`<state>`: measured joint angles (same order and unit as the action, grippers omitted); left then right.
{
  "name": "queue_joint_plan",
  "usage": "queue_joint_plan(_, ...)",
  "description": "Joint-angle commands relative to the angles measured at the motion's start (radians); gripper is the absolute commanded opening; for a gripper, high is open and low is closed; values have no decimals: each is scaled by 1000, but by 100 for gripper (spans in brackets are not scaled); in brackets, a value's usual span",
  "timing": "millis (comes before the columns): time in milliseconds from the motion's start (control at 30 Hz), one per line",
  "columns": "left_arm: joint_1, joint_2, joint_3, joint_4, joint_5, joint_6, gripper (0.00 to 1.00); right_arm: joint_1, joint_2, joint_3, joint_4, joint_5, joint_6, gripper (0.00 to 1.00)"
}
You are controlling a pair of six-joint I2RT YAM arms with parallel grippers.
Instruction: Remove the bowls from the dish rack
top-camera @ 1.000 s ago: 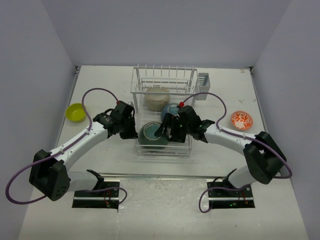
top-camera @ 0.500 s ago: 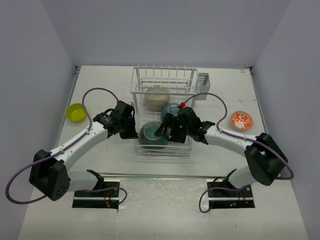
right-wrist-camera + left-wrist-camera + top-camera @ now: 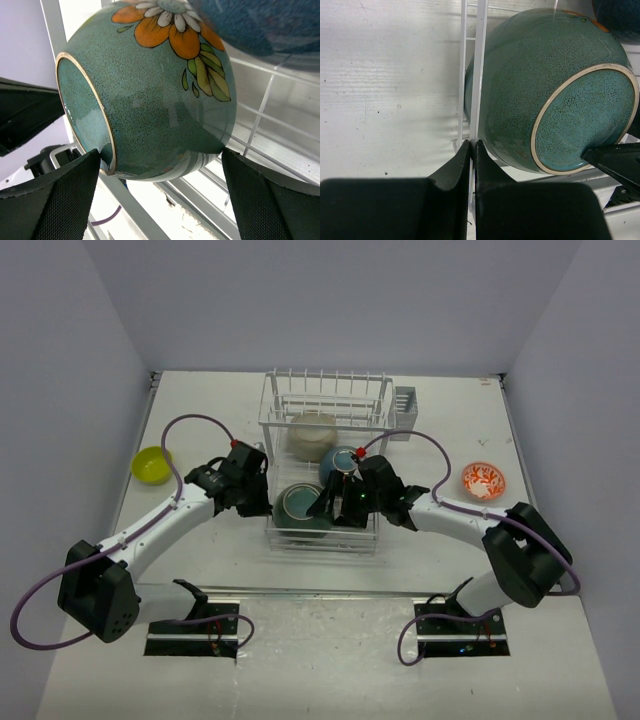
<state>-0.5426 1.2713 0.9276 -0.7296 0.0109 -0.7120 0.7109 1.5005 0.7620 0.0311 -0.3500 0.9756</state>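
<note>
Top external view shows the white wire dish rack (image 3: 330, 398) in the middle of the worktop (image 3: 200, 400), with three bowls inside. The dark teal bowl (image 3: 300, 508) stands on its edge at the rack's 6 o'clock end, the dark blue bowl (image 3: 340, 460) is just beside it toward 1 o'clock, and the beige bowl (image 3: 313, 435) sits toward 12 o'clock. Two bowls are already out on the worktop: the yellow-green bowl (image 3: 151, 464) at 9 o'clock from the rack and the orange-patterned bowl (image 3: 484, 480) at 3 o'clock.

The step in hand seems to be the grasp of the teal bowl. The right arm's fingers (image 3: 50, 200) are spread wide, one on each side of it, very near or touching; I cannot tell if they press. The left arm's fingers (image 3: 450, 175) are closed on a wire at the rack's 9 o'clock side, I think to steady it.

Next, the right fingers should squeeze firmly, because the glaze looks slippery, then lift the bowl clear of the wires and the blue bowl.
</note>
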Motion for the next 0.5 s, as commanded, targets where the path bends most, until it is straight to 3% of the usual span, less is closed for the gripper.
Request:
queue_joint_plan(0, -14, 22, -16, 36, 86, -18, 0, 50, 57, -35, -14, -58, -100, 98)
queue_joint_plan(467, -30, 34, -16, 53, 98, -30, 0, 53, 95, -23, -74, 32, -86, 99)
